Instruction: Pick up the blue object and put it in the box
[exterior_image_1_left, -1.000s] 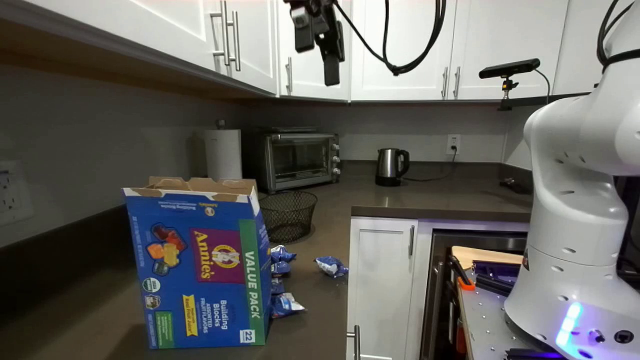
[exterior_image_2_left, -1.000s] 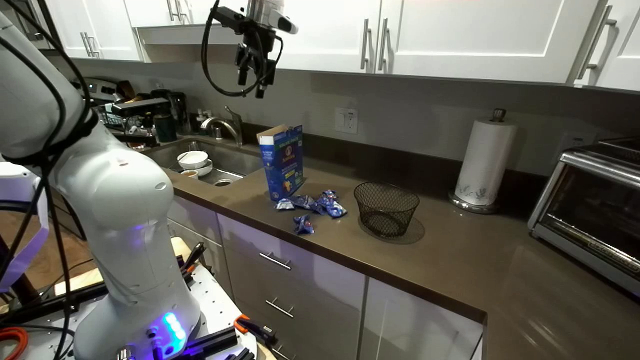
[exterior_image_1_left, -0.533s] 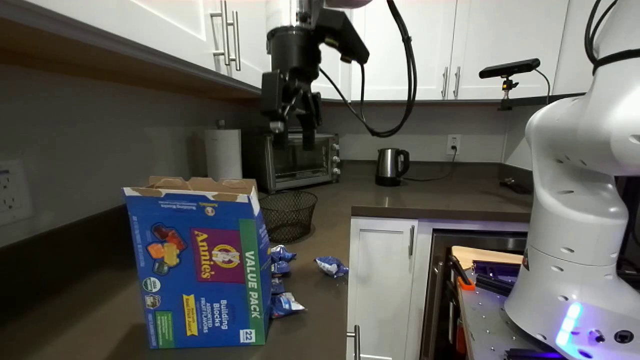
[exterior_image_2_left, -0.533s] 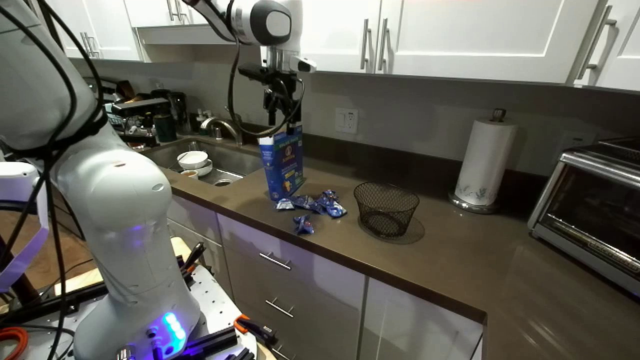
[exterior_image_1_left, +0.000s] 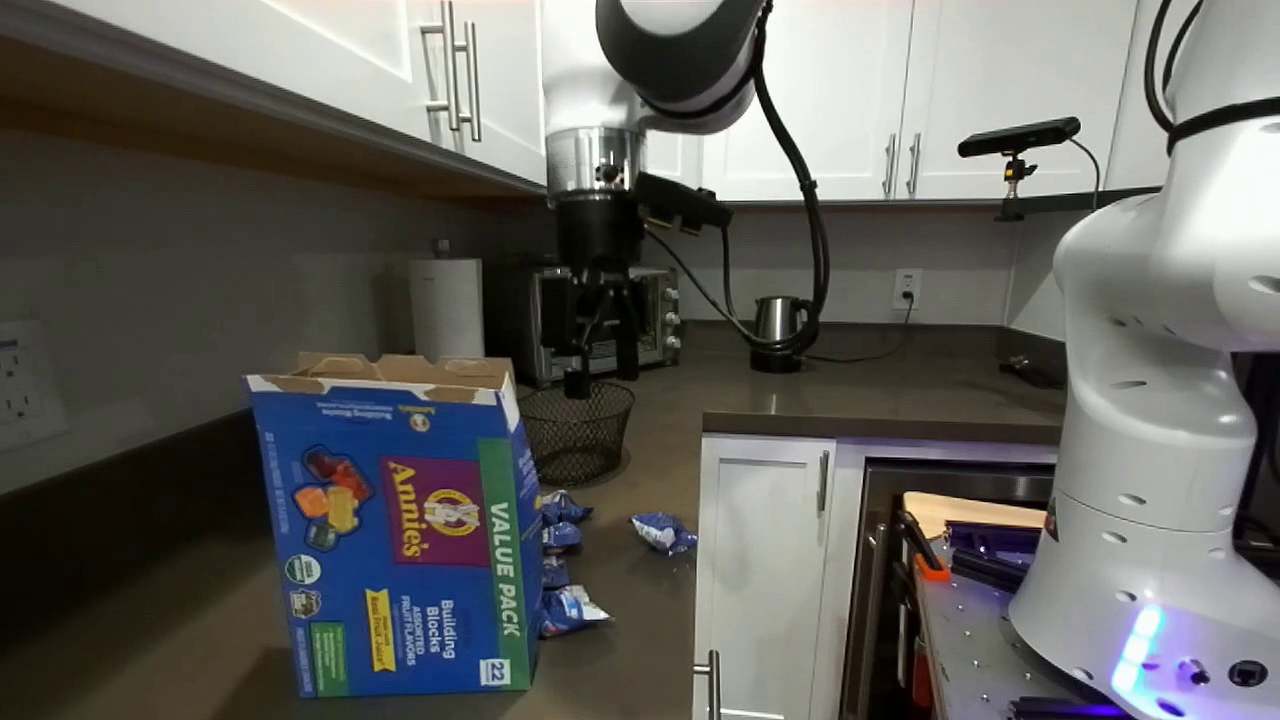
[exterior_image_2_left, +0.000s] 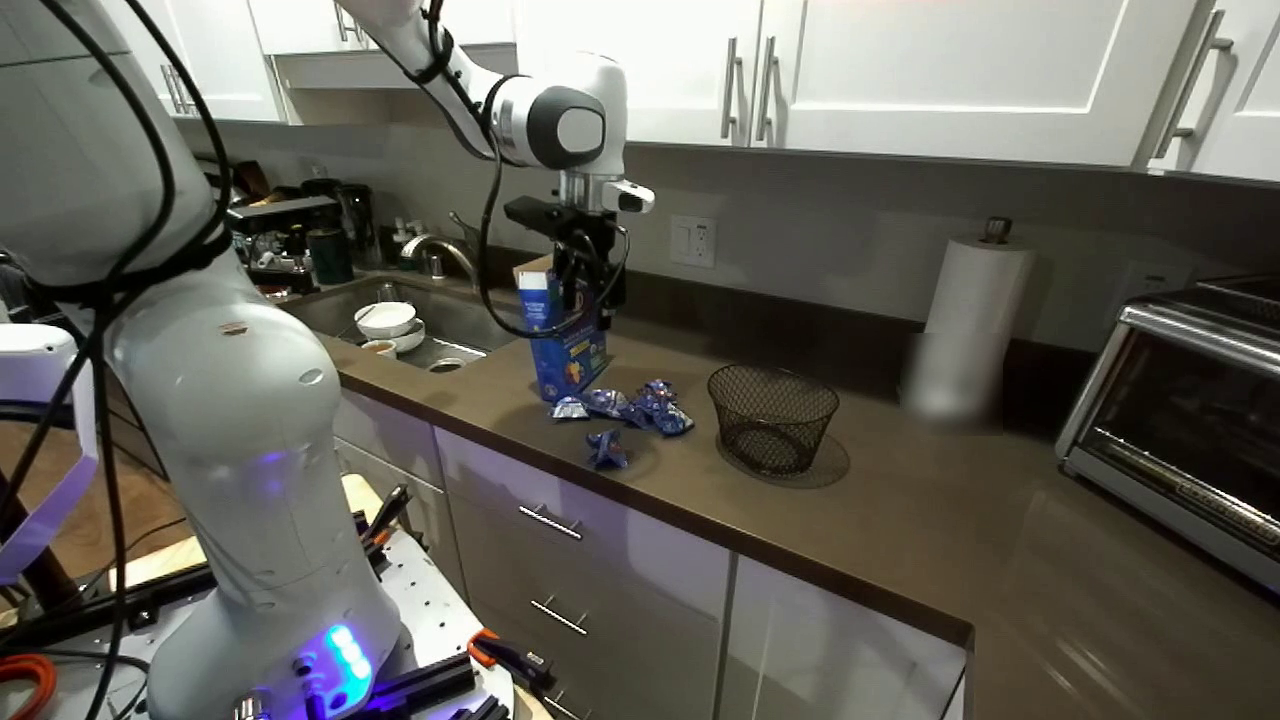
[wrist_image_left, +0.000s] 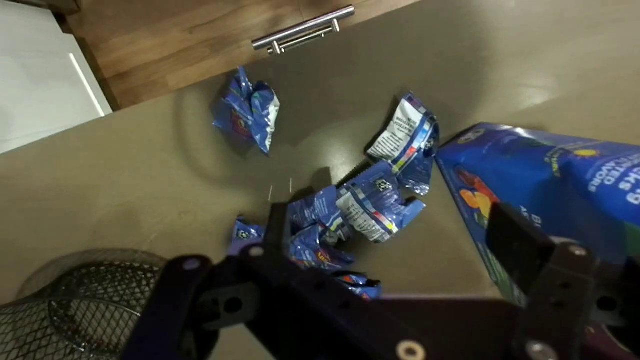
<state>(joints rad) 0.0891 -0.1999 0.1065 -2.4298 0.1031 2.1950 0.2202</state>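
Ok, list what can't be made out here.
Box: bottom inside hidden by its walls in both exterior views.
Blue pouches: some partly hidden by the gripper in the wrist view.
Wire basket: cut off by the wrist view's left and bottom edges.
Paper towel roll: lower end blurred in an exterior view.

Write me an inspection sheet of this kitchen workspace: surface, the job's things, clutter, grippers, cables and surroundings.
Surface: shiny brown counter.
Job's things: several blue snack packets on the counter, one apart from the rest; cardboard box standing beside them, top edge torn.
Clutter: wire basket near the packets.
Grippers: one gripper, open, above the counter; nothing seen in it.
Cables: black cables hang in a loop beside the gripper.
Surroundings: paper towel roll, toaster oven, kettle, sink with bowls.
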